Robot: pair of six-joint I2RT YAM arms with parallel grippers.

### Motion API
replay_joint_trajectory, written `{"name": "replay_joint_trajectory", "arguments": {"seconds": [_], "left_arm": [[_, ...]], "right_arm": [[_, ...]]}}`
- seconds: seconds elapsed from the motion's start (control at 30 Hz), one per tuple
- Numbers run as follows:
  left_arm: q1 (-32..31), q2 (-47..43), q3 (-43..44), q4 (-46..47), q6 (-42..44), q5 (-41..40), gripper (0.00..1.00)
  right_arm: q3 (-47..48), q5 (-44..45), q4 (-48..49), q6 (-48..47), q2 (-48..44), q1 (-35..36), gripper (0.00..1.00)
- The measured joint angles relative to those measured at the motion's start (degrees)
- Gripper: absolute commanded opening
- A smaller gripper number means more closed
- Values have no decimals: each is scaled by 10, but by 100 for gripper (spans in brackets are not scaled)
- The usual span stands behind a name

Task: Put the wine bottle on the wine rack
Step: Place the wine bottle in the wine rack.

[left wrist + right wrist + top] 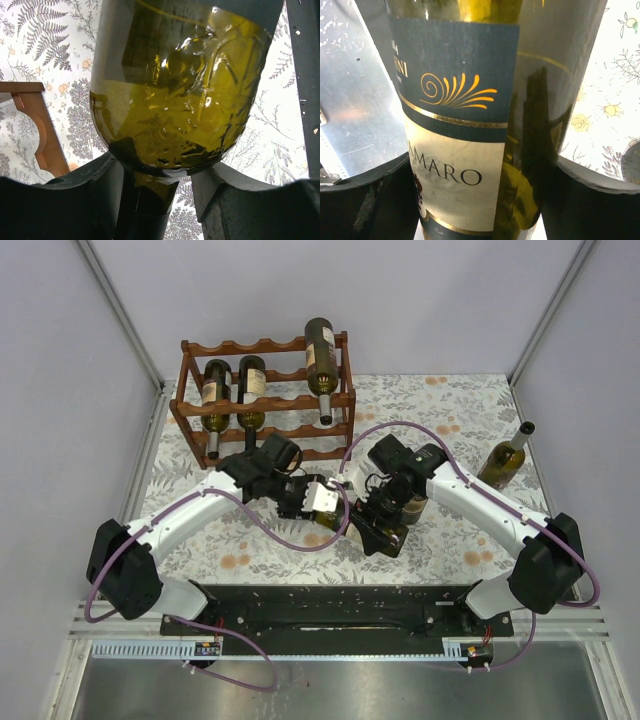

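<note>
A green wine bottle with a blue and cream label lies low over the table's middle, between my two grippers. My right gripper is shut on its body; in the right wrist view the bottle fills the space between both fingers. My left gripper sits around the neck. In the left wrist view the neck lies against the left finger, with a gap to the right finger. The reddish-brown wine rack stands at the back left, beyond both grippers.
Three bottles lie in the rack: two side by side on the left and one on the top right. Another green bottle stands upright at the right. A rack end shows in the left wrist view.
</note>
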Motion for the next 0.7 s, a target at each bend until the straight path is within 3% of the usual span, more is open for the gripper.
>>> {"name": "replay_joint_trajectory", "arguments": {"seconds": [0.7], "left_arm": [[9, -20, 47, -116, 113, -4, 0]], "right_arm": [[23, -46, -22, -43, 20, 1, 0]]}}
